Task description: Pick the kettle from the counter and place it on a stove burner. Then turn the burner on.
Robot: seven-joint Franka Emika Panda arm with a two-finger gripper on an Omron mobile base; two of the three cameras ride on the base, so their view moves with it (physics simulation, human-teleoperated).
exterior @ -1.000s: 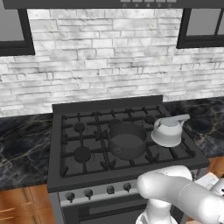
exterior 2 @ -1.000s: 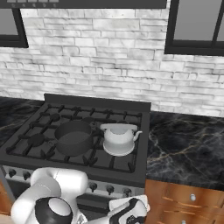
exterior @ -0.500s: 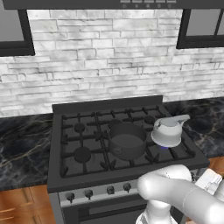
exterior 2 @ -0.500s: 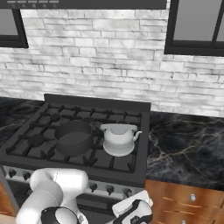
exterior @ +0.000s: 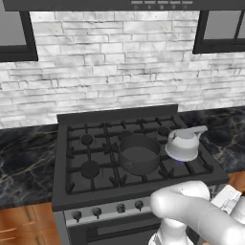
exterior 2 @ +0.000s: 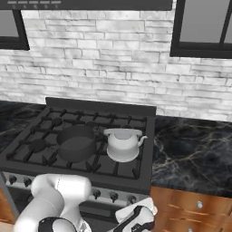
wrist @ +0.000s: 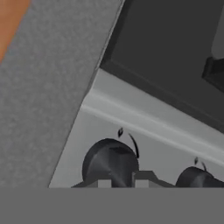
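Already the squat silvery-white metal kettle (exterior: pixel 182 144) is sitting on the front right stove burner (exterior: pixel 178 161), beside the dark grey pot (exterior: pixel 138 153). The gripper (wrist: pixel 116 183) is pinching the round black knob (wrist: pixel 109 162); it is looking rigid and smooth, best gripped across its sides.

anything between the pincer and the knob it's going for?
Nothing visible. In the hand view the pincer sits shut right at the dark knob on the stove's front panel, no object between them. The kettle already rests on the stove grate.
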